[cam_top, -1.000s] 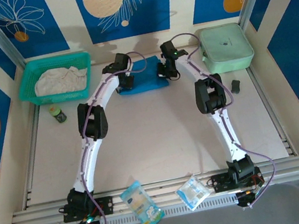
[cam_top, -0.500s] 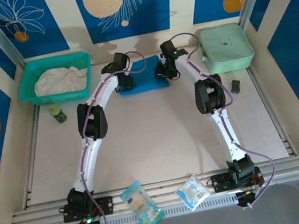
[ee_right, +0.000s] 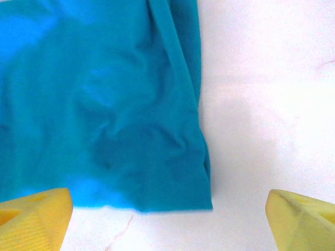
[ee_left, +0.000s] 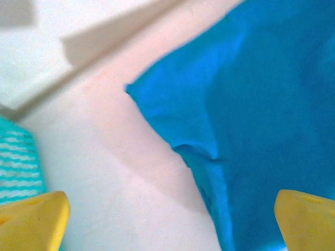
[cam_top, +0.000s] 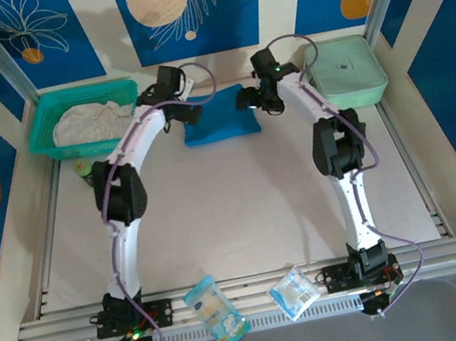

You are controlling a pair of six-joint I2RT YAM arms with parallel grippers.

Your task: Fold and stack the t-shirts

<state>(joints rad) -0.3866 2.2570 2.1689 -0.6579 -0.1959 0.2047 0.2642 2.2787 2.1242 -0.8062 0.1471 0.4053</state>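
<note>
The teal-blue t-shirt (cam_top: pixel 220 122) lies folded flat at the back middle of the table. My left gripper (cam_top: pixel 186 113) hovers over its left edge and my right gripper (cam_top: pixel 252 102) over its right edge. In the left wrist view the left gripper (ee_left: pixel 170 226) is open, with the blue cloth (ee_left: pixel 261 104) under its right fingertip (ee_left: pixel 306 219). Seen from the right wrist, the right gripper (ee_right: pixel 167 222) is open above the shirt's corner (ee_right: pixel 104 104). Neither holds anything. The off-white t-shirt (cam_top: pixel 92 122) lies crumpled in the teal basket (cam_top: pixel 43 122).
A mint-green zip case (cam_top: pixel 343 71) sits at the back right, close to the right arm. The basket's mesh (ee_left: pixel 15 162) is just left of the left gripper. Two snack packets (cam_top: pixel 216 312) (cam_top: pixel 294 291) lie on the rail at the near edge.
Both grippers went from shut to open and let go of the blue shirt. Both arms lifted and drew toward the back of the table; the shirt stays folded.
</note>
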